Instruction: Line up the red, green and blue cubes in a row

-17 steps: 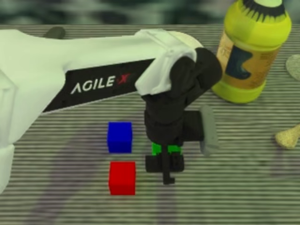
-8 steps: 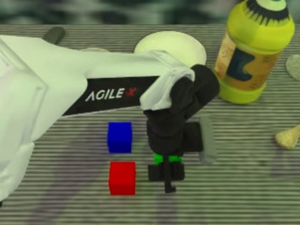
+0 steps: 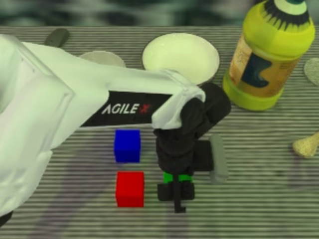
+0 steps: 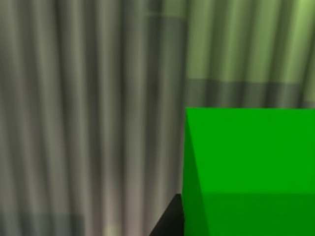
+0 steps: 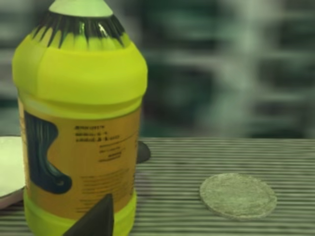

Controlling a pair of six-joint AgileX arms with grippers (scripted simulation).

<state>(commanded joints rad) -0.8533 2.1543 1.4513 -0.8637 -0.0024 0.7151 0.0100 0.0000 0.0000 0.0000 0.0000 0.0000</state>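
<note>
My left gripper [image 3: 175, 190] is shut on the green cube [image 3: 177, 177], of which only a sliver shows under the black wrist in the top view. In the left wrist view the green cube [image 4: 246, 167] fills the near corner, with one dark finger [image 4: 170, 223] pressed to its side above the striped table. The red cube [image 3: 130, 189] sits on the table just left of the gripper, and the blue cube [image 3: 127, 146] lies directly behind the red one. My right arm is out of the top view, parked near the yellow bottle.
A white bowl [image 3: 180, 56] stands behind the left arm. The tall yellow bottle [image 3: 266, 55] [image 5: 78, 123] is at the back right, with a round flat pad [image 3: 313, 69] [image 5: 237, 195] beyond it. A beige lump [image 3: 305, 145] lies at the right edge.
My left arm has shifted slightly toward the table's front with the green cube in its grip, uncovering the white bowl. The red and blue cubes have not moved.
</note>
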